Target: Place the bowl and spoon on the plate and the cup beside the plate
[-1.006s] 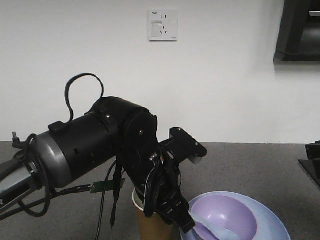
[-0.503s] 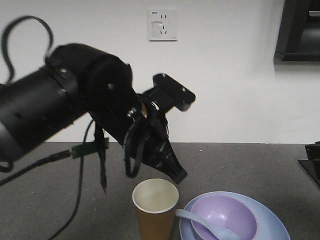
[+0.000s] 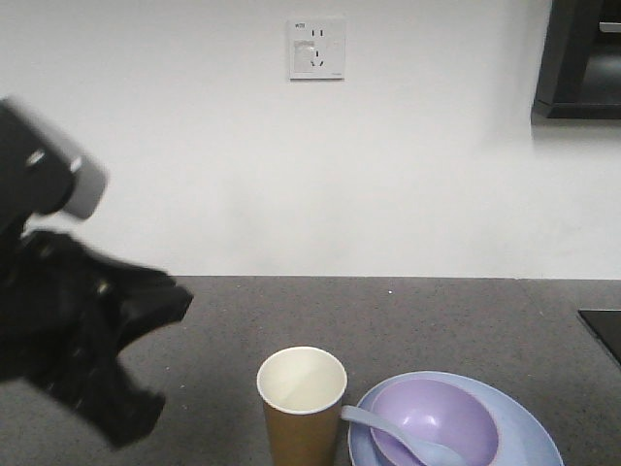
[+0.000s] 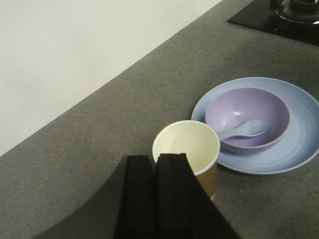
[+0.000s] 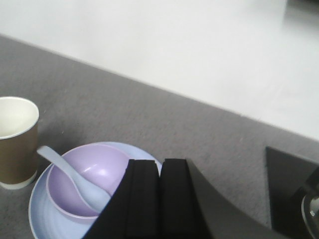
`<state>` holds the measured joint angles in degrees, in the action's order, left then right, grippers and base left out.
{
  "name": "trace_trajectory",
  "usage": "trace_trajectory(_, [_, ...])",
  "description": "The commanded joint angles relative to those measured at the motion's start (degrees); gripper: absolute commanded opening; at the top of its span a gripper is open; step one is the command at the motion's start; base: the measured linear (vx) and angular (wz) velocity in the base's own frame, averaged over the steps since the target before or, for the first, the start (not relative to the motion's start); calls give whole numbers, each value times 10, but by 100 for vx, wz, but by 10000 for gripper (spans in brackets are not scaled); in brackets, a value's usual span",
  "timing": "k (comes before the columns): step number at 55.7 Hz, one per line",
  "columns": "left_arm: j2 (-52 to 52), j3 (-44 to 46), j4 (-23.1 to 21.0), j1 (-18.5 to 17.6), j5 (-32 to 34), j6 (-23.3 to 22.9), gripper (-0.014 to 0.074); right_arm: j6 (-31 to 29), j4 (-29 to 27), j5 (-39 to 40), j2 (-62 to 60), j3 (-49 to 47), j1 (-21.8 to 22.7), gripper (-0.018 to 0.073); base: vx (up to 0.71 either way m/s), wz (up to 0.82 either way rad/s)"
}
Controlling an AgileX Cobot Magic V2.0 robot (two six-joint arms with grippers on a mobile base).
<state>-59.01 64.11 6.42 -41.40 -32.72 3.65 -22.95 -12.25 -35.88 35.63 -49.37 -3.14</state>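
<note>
The brown paper cup (image 3: 302,403) stands upright just left of the pale blue plate (image 3: 529,427), touching or nearly touching its rim. The lavender bowl (image 3: 441,413) sits on the plate with the pale spoon (image 3: 403,439) lying in it, handle toward the cup. In the left wrist view, my left gripper (image 4: 155,157) is shut and empty, raised well above and back from the cup (image 4: 185,143); the bowl (image 4: 259,107), spoon (image 4: 244,130) and plate (image 4: 299,149) lie beyond. My right gripper (image 5: 160,162) is shut and empty high up and back from the plate (image 5: 42,209), bowl (image 5: 94,164), spoon (image 5: 70,167) and cup (image 5: 17,139).
The left arm (image 3: 82,359) is a dark blur at the left over the grey counter (image 3: 408,311). A black hob (image 4: 279,20) lies at the counter's right end. A white wall with a socket (image 3: 316,47) runs behind; a dark cabinet (image 3: 582,58) hangs top right.
The left arm has risen off the cup and bowl and swung away to the left. The cup, bowl, spoon and plate have stayed in place.
</note>
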Motion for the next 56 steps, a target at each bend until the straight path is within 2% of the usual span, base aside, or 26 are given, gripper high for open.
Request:
trace_trajectory(1, [73, -78, 1, 1, 129, -43, -3, -8, -8, 98, -65, 41, 2, -8, 0, 0])
trace_trajectory(5, [117, -145, 1, 1, 173, -72, -3, -8, -12, 119, -111, 83, 2, -8, 0, 0])
trace_trajectory(13, [162, -209, 1, 1, 211, -74, -3, -8, -13, 153, -164, 126, 2, -8, 0, 0])
trace_trajectory(46, [166, -216, 1, 1, 208, -73, -3, -8, -13, 153, -177, 127, 2, -8, 0, 0])
trace_trajectory(56, [167, -217, 0, 11, 241, -56, -3, -8, -13, 153, -177, 127, 2, -8, 0, 0])
